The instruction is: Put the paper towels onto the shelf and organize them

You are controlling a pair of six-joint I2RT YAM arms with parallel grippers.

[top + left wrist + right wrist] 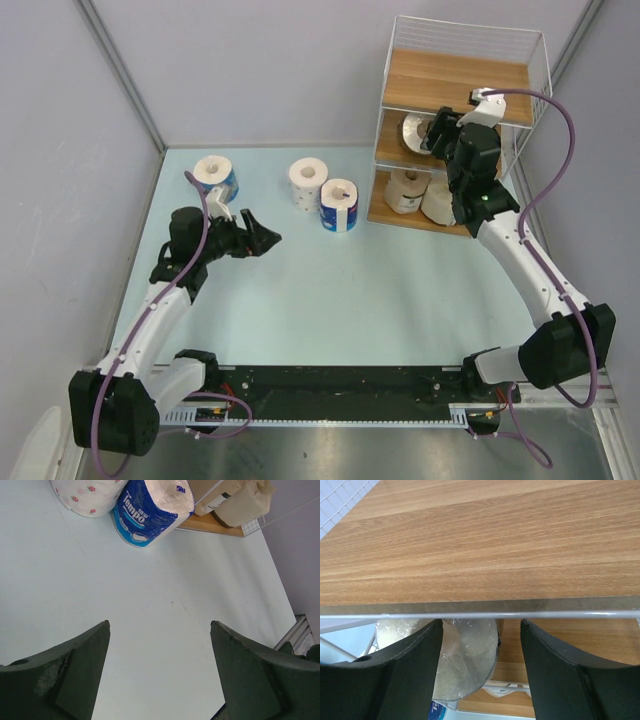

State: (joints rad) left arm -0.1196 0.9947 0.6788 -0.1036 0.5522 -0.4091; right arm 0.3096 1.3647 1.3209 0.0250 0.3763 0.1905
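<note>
The shelf (455, 85) stands at the back right. Its bottom tier holds a cream roll (404, 190) and a tan-brown roll (438, 202). A clear-wrapped roll (413, 130) lies on the middle tier. My right gripper (434, 135) reaches into that tier, jaws open. In the right wrist view the roll (465, 655) sits between the fingers, against the left one, under the top board (480, 540). A blue-wrapped roll (215, 178), a white red-speckled roll (307, 181) and a second blue roll (340, 205) stand on the table. My left gripper (263, 238) is open and empty, in front of them.
In the left wrist view the speckled roll (85, 495) and the blue roll (150, 510) lie ahead of the open gripper (160, 630), with the shelf's bottom board (210, 525) beyond. Grey walls close in the table (330, 300) on three sides.
</note>
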